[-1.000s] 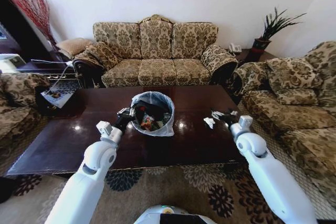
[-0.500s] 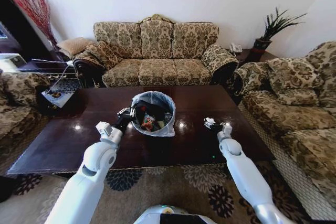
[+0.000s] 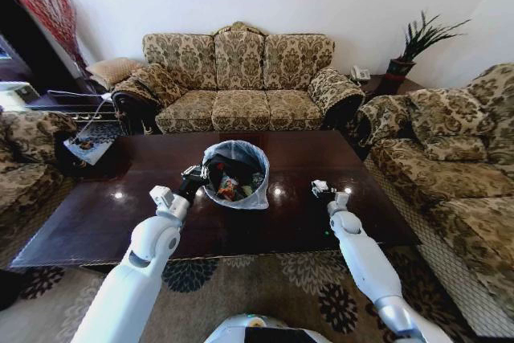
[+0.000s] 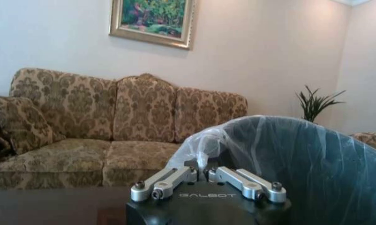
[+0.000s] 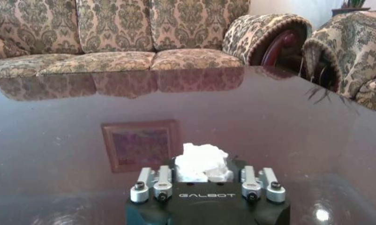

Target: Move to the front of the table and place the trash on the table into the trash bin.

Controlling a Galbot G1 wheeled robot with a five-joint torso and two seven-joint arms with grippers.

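You had the right gripper (image 3: 320,189) closing on the tissue (image 5: 202,163) above the table (image 3: 96,222), right of the bin (image 3: 234,173). The left gripper (image 3: 193,174) pinched the bin's liner rim, apparently steadying it mid-table for the drop.

Glossy white rounded arms end in black gripper (image 5: 206,187) bodies marked GALBOT, with silver linkages and small dark screws.
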